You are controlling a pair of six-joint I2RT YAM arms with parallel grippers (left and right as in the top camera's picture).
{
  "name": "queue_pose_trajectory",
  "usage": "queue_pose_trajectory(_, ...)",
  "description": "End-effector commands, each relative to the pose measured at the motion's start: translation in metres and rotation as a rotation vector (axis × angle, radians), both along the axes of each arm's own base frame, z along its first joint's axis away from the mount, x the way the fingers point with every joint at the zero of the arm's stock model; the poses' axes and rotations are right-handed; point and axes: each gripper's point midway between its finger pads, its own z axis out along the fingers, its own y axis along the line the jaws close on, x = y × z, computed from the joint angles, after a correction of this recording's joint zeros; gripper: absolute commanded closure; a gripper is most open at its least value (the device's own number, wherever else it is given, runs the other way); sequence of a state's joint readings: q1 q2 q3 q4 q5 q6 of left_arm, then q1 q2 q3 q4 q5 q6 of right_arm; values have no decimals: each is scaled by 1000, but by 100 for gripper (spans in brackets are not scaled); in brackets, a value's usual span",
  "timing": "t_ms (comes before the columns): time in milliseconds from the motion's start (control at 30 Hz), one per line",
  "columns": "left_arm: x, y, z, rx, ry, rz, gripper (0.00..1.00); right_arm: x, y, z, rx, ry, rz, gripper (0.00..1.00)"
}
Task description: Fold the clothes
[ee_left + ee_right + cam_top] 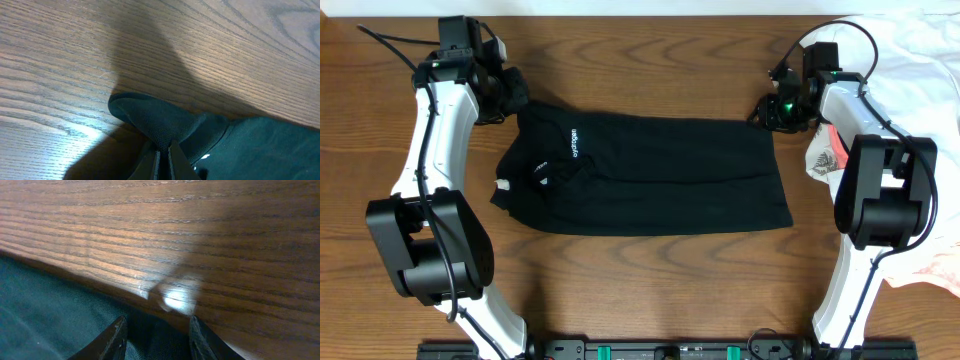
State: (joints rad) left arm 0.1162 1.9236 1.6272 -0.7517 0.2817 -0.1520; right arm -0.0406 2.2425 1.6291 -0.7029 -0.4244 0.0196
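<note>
The black garment (650,170) lies flat as a wide folded sheet in the middle of the table, with a small white logo (574,142) near its left end. My left gripper (516,100) is shut on the garment's far left corner (150,117), pinching a fold of fabric between the fingers (164,150). My right gripper (767,108) is at the far right corner, open, its fingers (157,330) straddling the garment's edge (55,315) on the table.
A large white garment (920,60) lies at the back right, with a coral-pink garment (832,140) beside the right arm and more pale cloth (940,265) at the right edge. The wooden table (640,290) runs along the front.
</note>
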Motion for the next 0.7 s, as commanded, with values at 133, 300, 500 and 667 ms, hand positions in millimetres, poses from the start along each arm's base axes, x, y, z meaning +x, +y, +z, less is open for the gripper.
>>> queue_pose_trajectory(133,-2,3,-8,10,17,-8,94,-14,-3,-26,-18,83,-12,99)
queue_pose_trajectory(300,-3,3,-9,9,21,-8,94,-11,-7,-21,-18,71,-21,99)
queue_pose_trajectory(500,-13,2,-13,3,69,-9,94,-4,-17,21,-22,-6,-43,99)
queue_pose_trajectory(667,-33,-1,-20,-8,155,-9,94,-11,-19,62,-24,-45,-47,99)
